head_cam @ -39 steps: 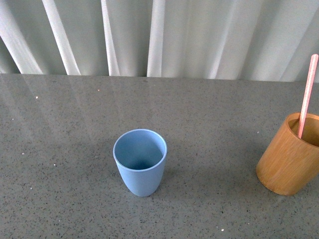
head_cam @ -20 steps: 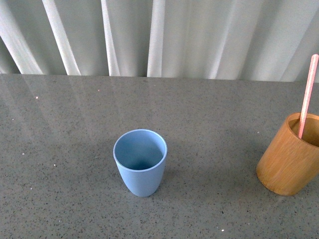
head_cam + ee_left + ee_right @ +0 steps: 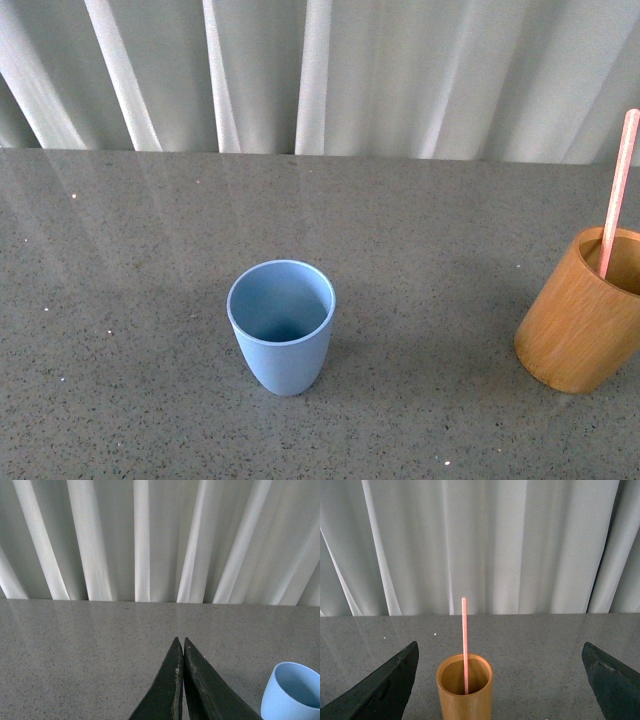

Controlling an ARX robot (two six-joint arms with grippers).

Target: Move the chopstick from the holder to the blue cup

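Facing holder (image 3: pixel 464 700) — right fingers (image 3: pixel 385 685) spread wide; left fingers (image 3: pixel 171 682) pressed together.

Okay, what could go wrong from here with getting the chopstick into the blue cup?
1. The chopstick is thin and the right gripper is open wide before the holder; closing could miss the stick or bump the holder.
2. The chopstick looks taller than the cup, so once dropped in it might tip the cup.

Matte black, tapering wedge-shaped tool fingers (image 3: pixel 167 690)
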